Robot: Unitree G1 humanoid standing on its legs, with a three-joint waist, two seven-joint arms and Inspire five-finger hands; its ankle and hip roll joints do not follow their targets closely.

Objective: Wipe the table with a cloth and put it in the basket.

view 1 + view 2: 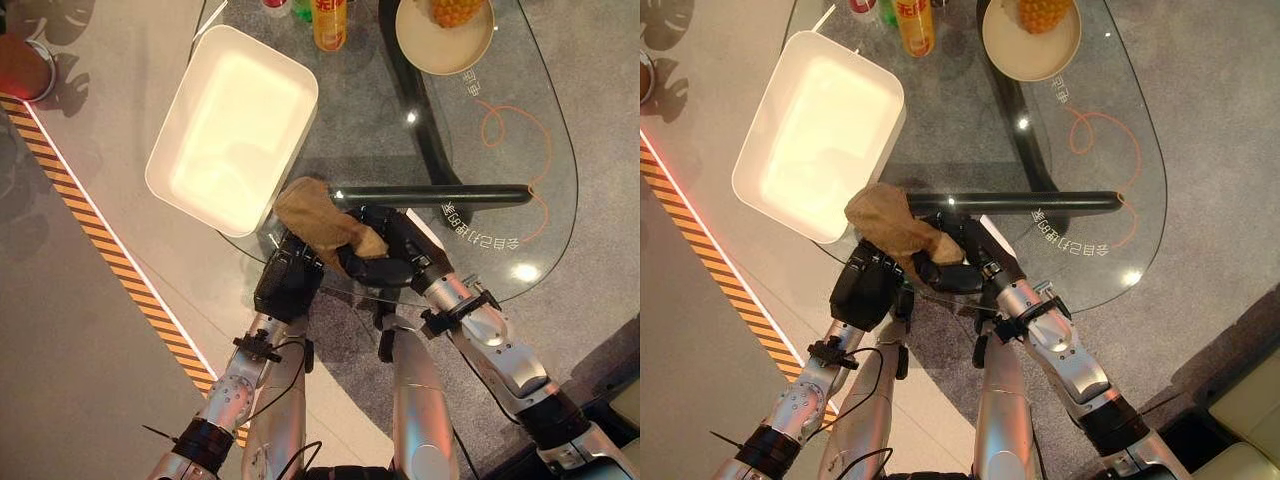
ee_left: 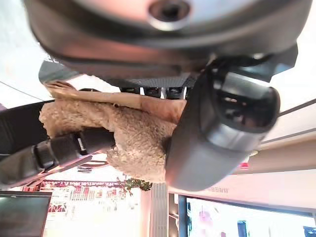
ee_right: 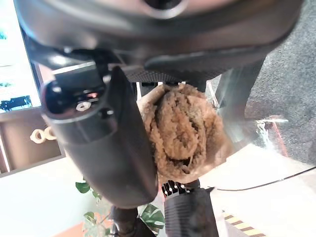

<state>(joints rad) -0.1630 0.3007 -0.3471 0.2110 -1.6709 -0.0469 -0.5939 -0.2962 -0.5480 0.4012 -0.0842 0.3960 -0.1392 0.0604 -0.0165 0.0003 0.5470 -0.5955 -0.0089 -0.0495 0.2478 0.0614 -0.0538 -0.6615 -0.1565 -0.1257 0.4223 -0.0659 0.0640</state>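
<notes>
Left eye view, from above: grey speckled floor [image 1: 90, 330], smooth and matt, crossed by an orange-and-black striped band [image 1: 110, 255] beside a thin glowing strip. Over it, rounded clear glass table [image 1: 545, 200], glossy, with orange looping line and pale lettering printed on the pane; dark tubular frame [image 1: 430, 195] visible through the glass. On the table's far left part, overhanging its edge, large white basket [image 1: 235, 125]: rectangular, rounded corners, smooth plastic look, nothing inside. Beyond the basket, at the table's far edge, round cream plate [image 1: 420, 45] carrying a yellow knobbly fruit [image 1: 455, 10], and between plate and basket an orange bottle [image 1: 330, 22]. At the table's near edge, just beside the basket's near corner, tan cloth [image 1: 320, 220], fuzzy and crumpled into a bunch, raised off the glass between both hands. Left hand [image 1: 290, 275] at the cloth's near-left side, thumb and fingers spread open, not yet gripping it. Right hand [image 1: 385, 262] at the cloth's near-right side, dark fingers [image 3: 185, 210] and thumb pinching the bunch, nubbly pile bulging between them.
</notes>
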